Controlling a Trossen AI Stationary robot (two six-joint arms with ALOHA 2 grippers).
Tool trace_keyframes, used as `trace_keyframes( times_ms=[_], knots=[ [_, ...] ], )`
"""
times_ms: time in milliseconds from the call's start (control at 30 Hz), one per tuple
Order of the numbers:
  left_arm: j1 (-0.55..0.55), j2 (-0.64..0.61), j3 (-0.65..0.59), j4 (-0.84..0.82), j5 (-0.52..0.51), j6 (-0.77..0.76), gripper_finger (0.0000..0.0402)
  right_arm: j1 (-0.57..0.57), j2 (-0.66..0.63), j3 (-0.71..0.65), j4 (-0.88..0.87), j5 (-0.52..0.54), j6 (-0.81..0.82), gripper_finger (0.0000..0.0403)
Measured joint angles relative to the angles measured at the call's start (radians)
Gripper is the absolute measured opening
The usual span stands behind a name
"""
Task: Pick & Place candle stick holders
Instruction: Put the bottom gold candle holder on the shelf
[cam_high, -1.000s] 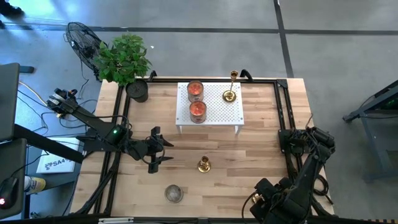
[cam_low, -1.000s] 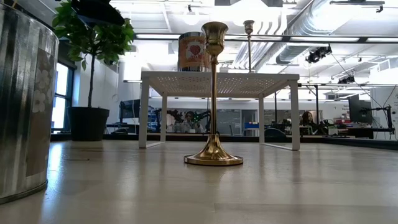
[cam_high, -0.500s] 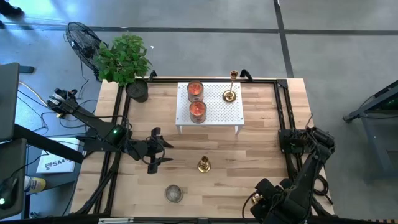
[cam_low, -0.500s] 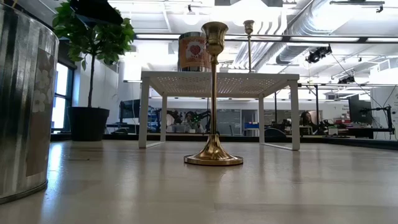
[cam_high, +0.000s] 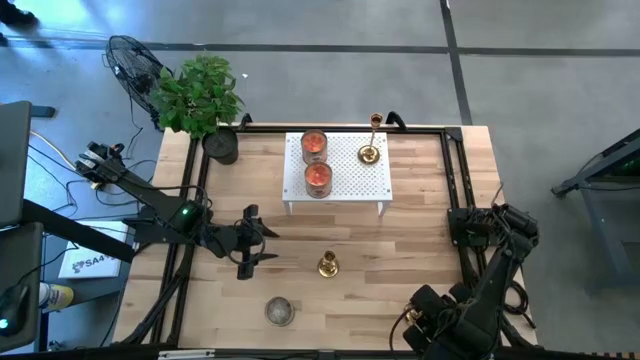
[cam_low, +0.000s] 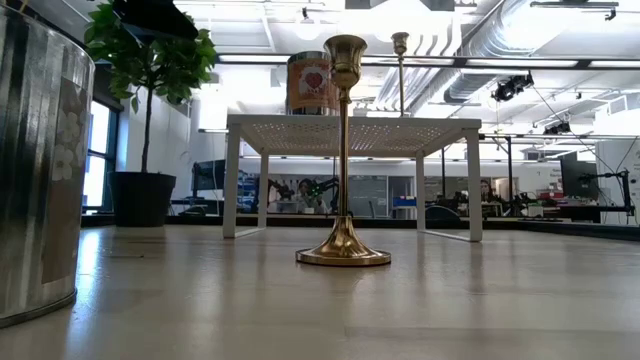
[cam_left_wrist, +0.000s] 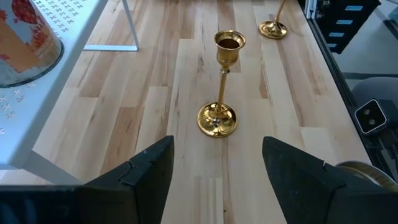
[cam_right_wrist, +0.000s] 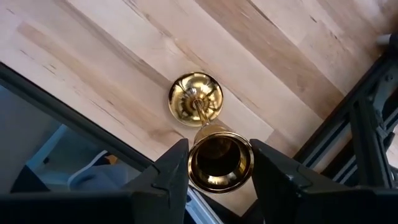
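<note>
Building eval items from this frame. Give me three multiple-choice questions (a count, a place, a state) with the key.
1. How many jar candles stand on the white stand?
A) one B) three C) two
2. Where is the candlestick that faces the left hand?
A) on the white stand B) on the bare table C) on the floor
3. The left hand is:
A) open and empty B) shut on the candlestick C) shut on a jar candle

Key:
1. C, since the high view shows two jars.
2. B, since its base sits on the wood.
3. A, since its fingers stand apart, short of the candlestick.

The right hand is at another candlestick.
</note>
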Motion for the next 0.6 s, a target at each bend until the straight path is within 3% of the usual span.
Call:
trace_keyframes(
  times_ms=[233,600],
  knots=[
    [0.000,0.000,0.000,0.000,-0.002,0.001,0.0239,-0.005,0.000,0.000,0.000,0.029,-0.034,0.0136],
    [0.000,0.000,0.000,0.000,-0.007,0.010,0.0239,-0.072,0.000,0.000,0.000,0.118,-0.222,0.0136]
  ],
)
